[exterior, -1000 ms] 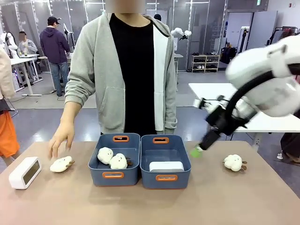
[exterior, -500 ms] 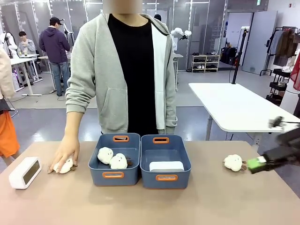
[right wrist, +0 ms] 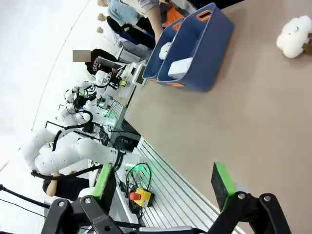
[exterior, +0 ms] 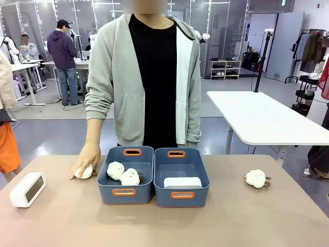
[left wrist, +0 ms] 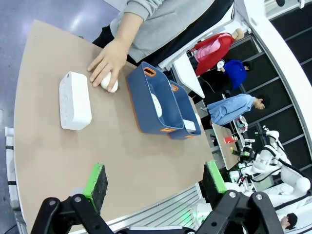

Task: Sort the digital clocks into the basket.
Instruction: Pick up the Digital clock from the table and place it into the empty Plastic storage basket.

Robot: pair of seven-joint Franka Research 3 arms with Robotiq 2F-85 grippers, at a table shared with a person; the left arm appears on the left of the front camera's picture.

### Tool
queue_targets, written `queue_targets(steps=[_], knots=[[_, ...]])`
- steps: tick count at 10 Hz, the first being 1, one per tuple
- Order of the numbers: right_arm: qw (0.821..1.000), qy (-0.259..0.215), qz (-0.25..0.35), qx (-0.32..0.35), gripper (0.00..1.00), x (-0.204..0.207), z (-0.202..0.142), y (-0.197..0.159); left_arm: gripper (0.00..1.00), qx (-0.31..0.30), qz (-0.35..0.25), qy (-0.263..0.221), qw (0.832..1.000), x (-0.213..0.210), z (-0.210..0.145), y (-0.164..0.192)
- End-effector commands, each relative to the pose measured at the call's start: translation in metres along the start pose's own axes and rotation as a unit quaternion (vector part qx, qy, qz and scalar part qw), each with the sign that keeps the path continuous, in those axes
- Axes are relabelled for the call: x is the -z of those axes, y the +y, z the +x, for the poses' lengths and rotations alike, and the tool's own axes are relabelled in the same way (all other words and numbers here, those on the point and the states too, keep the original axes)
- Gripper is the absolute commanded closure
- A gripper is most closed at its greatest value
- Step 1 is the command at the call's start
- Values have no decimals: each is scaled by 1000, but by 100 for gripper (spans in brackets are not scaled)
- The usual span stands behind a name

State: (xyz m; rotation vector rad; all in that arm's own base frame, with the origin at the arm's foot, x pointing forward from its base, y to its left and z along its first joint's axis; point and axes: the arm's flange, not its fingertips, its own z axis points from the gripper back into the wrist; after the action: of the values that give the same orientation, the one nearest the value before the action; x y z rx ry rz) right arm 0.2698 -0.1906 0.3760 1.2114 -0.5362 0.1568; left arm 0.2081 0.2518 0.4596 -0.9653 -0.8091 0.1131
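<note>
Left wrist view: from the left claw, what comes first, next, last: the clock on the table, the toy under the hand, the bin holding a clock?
1. Digital clock, alone on the table, nearest the left claw.
2. Plush toy, under the person's hand.
3. Basket, the farther bin.

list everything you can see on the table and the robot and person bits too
digital clocks: 2, white, one on the table's left, one inside the right basket
baskets: 2, slate-blue with orange handle slots, side by side mid-table, left and right
plush toys: 4, cream, two in the left basket, one under the person's hand, one on the table's right
table: 1, brown
person's hand: 1, resting on a plush toy left of the baskets
left fingers: 2, black with green pads, open
right fingers: 2, black with green pads, open
</note>
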Motion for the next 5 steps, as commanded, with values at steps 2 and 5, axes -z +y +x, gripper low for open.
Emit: queue_targets(steps=[2,5], knots=[[999,30,-2,-19,0,22,18,20,0,10,-11,-5,1000,-1,2,0],[999,30,-2,-19,0,22,18,20,0,0,0,0,1000,0,0,0]])
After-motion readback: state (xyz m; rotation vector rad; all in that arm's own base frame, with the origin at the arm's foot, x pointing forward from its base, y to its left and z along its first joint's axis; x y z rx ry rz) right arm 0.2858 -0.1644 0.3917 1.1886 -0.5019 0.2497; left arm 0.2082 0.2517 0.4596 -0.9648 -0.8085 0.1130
